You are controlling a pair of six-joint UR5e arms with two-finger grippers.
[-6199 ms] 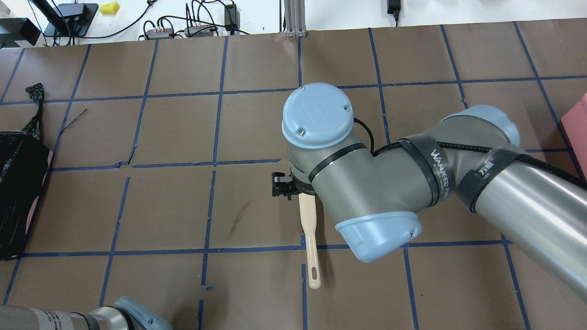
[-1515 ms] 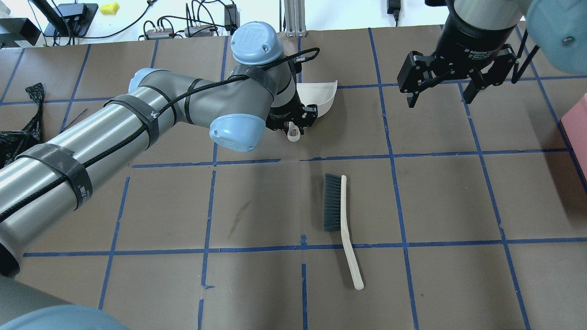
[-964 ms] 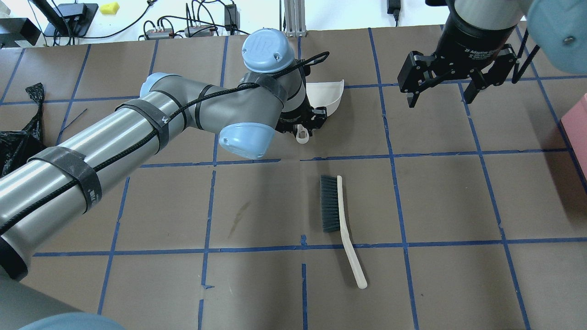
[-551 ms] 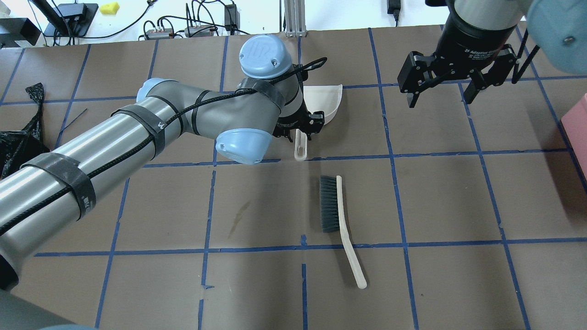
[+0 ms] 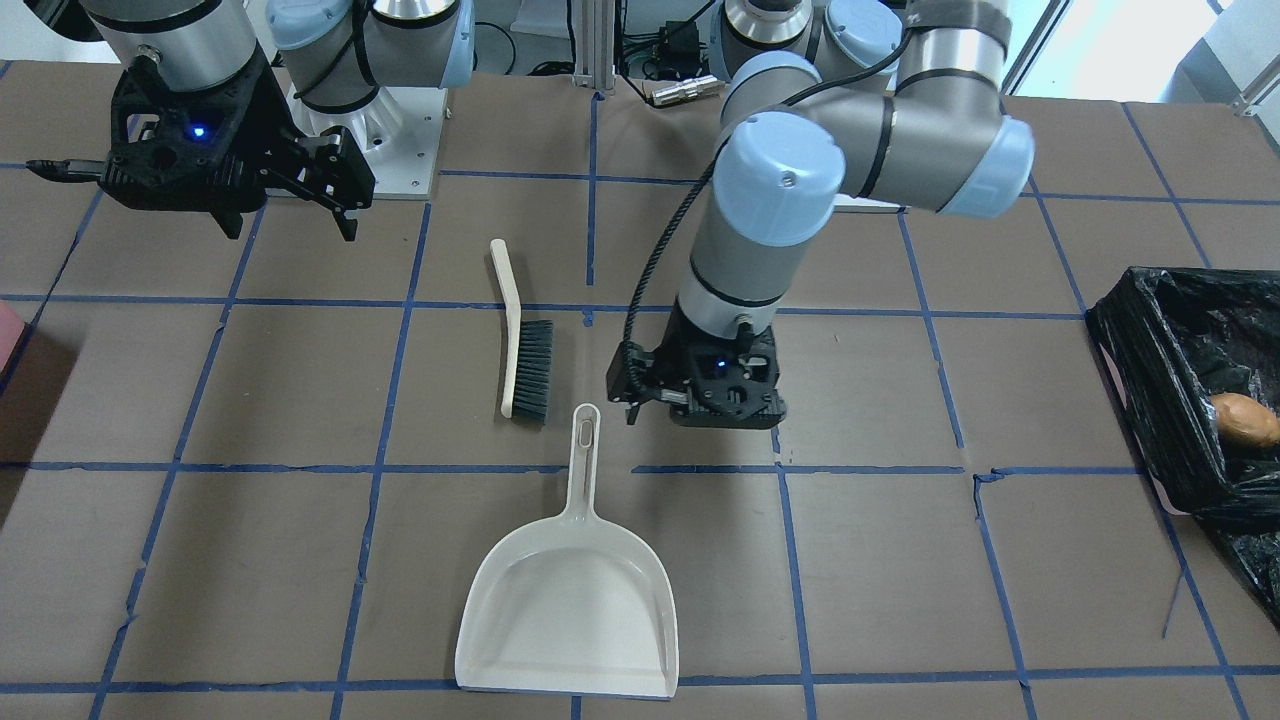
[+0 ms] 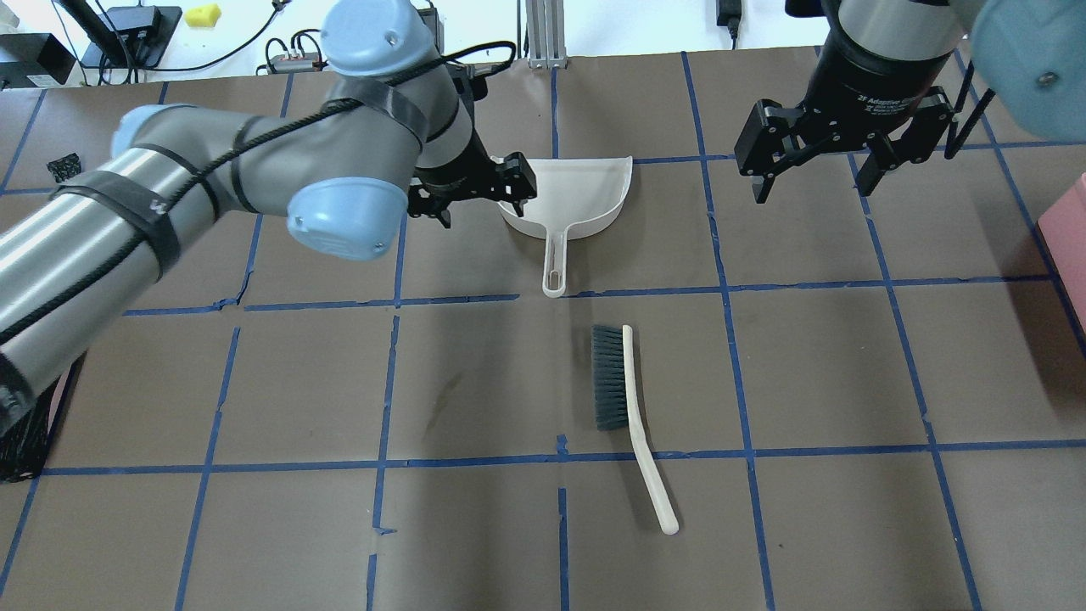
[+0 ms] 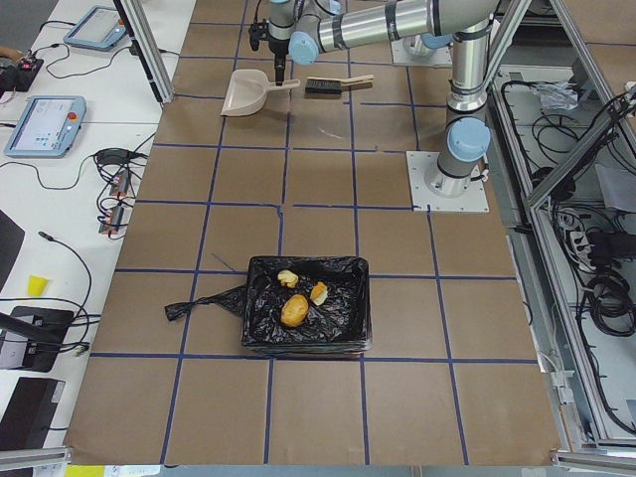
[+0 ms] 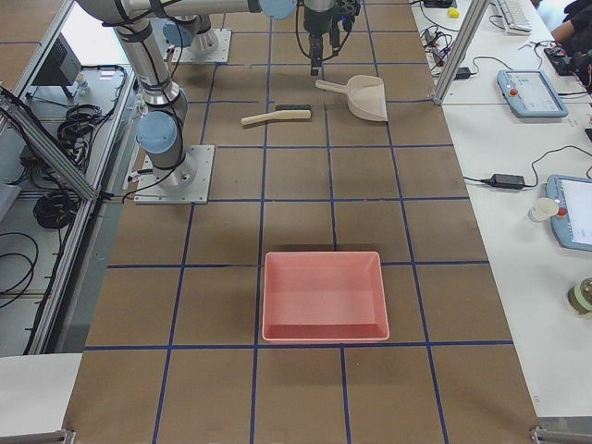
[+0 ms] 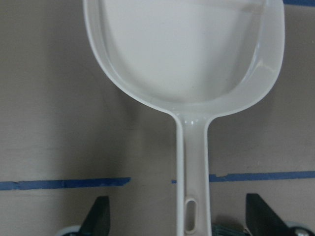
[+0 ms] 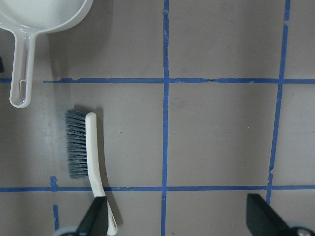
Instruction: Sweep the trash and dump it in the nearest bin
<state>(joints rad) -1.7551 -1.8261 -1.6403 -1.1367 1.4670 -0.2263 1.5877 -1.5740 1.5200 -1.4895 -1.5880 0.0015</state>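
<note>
While its jaws stand spread, the left gripper (image 5: 703, 415) hangs over the dustpan (image 5: 570, 600) handle, pinching nothing. The dustpan lies flat, brush (image 5: 525, 365) just beside. The right gripper (image 6: 810, 182) is spread too, holding nothing. The trash (image 7: 294, 310) sits in the bin (image 7: 260, 288).

Brown paper covers the worktop (image 6: 475, 382), marked into squares by blue tape lines (image 6: 721, 288). A shallow pink tray (image 8: 324, 296) sits near the worktop's right end, about midway between its long edges. Beyond the far edge, on a white surface, lie a yellow block (image 6: 204, 14) and tangled black cables (image 6: 356, 42).
</note>
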